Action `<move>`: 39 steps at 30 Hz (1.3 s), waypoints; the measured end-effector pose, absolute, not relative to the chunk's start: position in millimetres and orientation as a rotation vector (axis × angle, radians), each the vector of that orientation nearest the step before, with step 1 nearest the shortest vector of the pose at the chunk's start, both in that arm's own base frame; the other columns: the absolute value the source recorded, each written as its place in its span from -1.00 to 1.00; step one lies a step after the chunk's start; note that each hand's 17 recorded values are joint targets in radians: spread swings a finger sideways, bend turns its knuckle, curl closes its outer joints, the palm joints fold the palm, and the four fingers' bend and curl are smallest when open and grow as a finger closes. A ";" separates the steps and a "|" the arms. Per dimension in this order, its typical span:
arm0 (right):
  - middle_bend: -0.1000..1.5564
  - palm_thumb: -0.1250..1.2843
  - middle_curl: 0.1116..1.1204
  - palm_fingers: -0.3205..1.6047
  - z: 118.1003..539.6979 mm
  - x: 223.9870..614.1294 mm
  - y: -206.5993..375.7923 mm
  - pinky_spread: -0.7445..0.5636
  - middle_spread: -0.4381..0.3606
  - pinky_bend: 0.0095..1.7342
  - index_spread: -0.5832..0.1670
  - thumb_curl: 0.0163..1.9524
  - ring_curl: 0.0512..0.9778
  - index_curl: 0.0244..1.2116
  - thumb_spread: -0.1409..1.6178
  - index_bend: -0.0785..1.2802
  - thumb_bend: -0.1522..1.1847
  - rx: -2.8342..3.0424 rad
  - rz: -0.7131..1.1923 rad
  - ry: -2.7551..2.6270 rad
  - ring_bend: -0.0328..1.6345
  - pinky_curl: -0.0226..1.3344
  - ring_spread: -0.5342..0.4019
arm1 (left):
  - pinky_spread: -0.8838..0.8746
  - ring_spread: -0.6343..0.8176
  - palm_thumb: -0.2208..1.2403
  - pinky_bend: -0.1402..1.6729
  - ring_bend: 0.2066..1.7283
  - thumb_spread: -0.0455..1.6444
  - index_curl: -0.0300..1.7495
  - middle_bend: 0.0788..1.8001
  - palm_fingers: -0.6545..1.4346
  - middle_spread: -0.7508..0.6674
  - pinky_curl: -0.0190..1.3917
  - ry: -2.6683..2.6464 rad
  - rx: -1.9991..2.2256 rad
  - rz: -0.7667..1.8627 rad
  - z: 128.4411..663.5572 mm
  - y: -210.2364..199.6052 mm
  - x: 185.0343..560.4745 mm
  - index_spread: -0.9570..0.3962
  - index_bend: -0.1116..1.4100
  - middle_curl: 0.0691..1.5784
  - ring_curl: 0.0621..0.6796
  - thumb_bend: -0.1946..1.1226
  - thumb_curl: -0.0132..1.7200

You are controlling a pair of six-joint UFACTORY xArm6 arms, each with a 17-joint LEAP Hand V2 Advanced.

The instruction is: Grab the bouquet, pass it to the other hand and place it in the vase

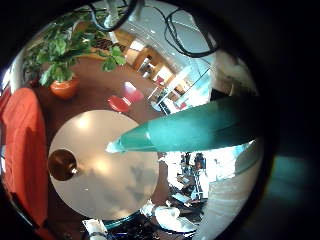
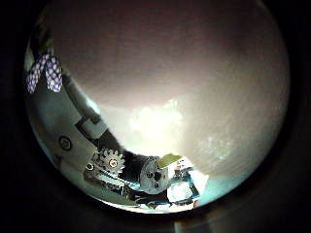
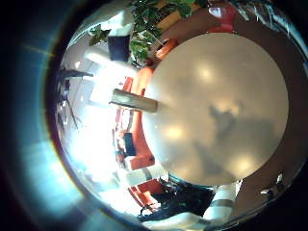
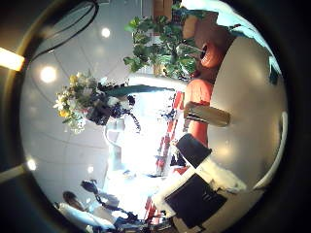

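The bouquet (image 4: 83,102) hangs in the air in the right thumb side palm view, a bunch of small flowers on a long cone-shaped wrap. The left hand (image 4: 119,105) is curled round it just below the blooms. That wrap (image 1: 190,128) crosses close in front of the left palm, above the round table (image 1: 110,170). The vase (image 1: 62,163) is a small dark cylinder standing near the table's edge, apart from the bouquet. It also shows as vase (image 3: 130,99) and vase (image 4: 209,115). The right hand (image 4: 199,189) is away from the bouquet, fingers relaxed and holding nothing.
A big potted plant (image 1: 60,50), a chair (image 1: 122,102) and a sofa (image 1: 25,150) stand on the floor around the table. The bouquet's wrap fills the left thumb side palm view, with the hand's geared parts (image 2: 126,170) at the edge.
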State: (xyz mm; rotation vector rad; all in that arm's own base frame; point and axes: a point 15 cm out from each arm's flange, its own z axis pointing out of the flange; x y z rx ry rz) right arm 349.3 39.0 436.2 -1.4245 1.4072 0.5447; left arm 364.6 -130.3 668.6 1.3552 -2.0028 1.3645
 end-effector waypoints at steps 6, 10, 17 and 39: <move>-0.33 0.05 -0.53 -0.68 427.4 357.6 31.1 0.82 0.11 -0.14 -0.49 -0.42 -0.50 -0.37 0.30 -0.56 -0.82 -1.450 0.568 1.444 -0.07 -0.08 0.45 | -0.62 -0.65 0.52 0.45 0.64 0.37 0.15 0.46 0.74 -0.48 0.12 -1.991 1.426 1.308 654.2 -107.2 361.5 -0.48 0.37 -0.10 0.46 -0.67 -0.09; -0.40 0.04 -0.56 -0.66 423.4 359.7 34.1 0.87 0.18 -0.18 -0.47 -0.45 -0.55 -0.40 0.31 -0.61 -0.82 -1.452 0.590 1.447 -0.13 -0.15 0.51 | -0.63 -0.65 0.52 0.44 0.64 0.37 0.16 0.46 0.74 -0.48 0.13 -1.975 1.468 1.320 652.1 -90.0 361.9 -0.48 0.36 -0.11 0.46 -0.69 -0.07; -0.46 0.03 -0.58 -0.61 424.2 363.4 31.4 0.90 0.21 -0.22 -0.47 -0.48 -0.59 -0.46 0.31 -0.64 -0.81 -1.451 0.587 1.449 -0.18 -0.23 0.55 | -0.64 -0.65 0.53 0.44 0.64 0.38 0.18 0.47 0.74 -0.48 0.16 -1.947 1.500 1.355 654.9 -75.0 364.8 -0.49 0.34 -0.12 0.46 -0.71 -0.05; -0.53 0.06 -0.56 -0.52 419.6 366.2 28.4 0.92 0.20 -0.25 -0.43 -0.53 -0.62 -0.55 0.31 -0.65 -0.81 -1.441 0.600 1.458 -0.25 -0.39 0.56 | -0.65 -0.65 0.52 0.42 0.63 0.38 0.22 0.48 0.75 -0.47 0.18 -1.662 1.541 1.437 613.5 -14.8 393.4 -0.52 0.30 -0.15 0.46 -0.71 -0.02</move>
